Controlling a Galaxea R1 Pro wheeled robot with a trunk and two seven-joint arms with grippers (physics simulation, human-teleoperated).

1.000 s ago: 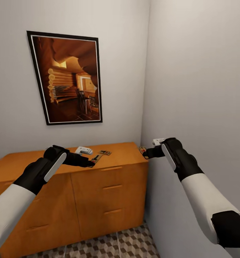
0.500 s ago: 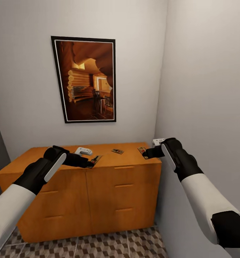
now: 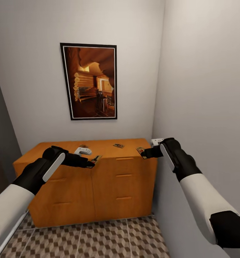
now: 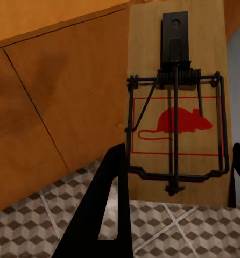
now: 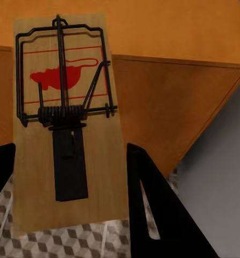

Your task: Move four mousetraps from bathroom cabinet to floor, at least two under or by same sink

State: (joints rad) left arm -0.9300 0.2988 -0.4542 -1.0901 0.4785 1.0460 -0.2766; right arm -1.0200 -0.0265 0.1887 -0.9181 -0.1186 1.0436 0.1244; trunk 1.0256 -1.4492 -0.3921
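Left wrist view: mousetrap [image 4: 176, 107] bears a red mouse print, no words.

walls: plain pale grey, corner [image 3: 157, 71] | wall art: framed log-cabin picture [image 3: 90, 81] | light: even

A tall black-framed picture of a warm orange log-cabin interior [image 3: 91, 81] hangs on the pale grey back wall [image 3: 33, 71]. A small white rounded object [image 3: 83, 151] lies below it, left of the plain side wall [image 3: 206, 79]
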